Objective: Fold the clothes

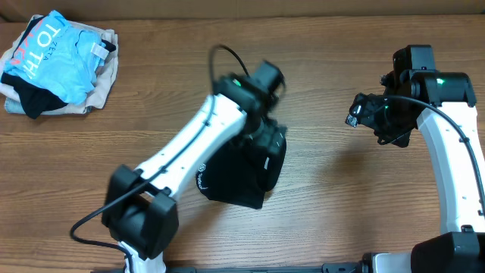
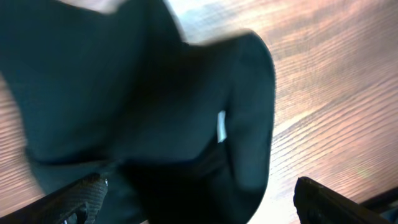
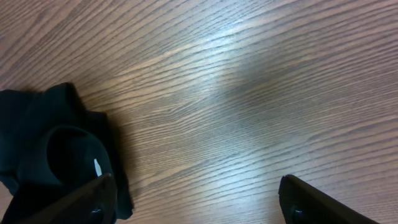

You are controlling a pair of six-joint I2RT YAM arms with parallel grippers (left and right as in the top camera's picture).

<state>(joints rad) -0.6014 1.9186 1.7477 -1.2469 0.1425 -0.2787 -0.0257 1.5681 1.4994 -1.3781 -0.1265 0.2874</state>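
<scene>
The black shirt lies bunched in a compact heap at the table's middle, with a small white logo near its left edge. My left gripper hangs right over the heap's upper right part. In the left wrist view its fingers are spread wide, with the black shirt and a small white tag filling the space below them. My right gripper is open and empty above bare wood to the right. The right wrist view shows the shirt at its lower left.
A pile of other garments sits at the back left corner: a light blue one with lettering on top of a beige one. Bare wooden tabletop lies between the shirt and the right arm.
</scene>
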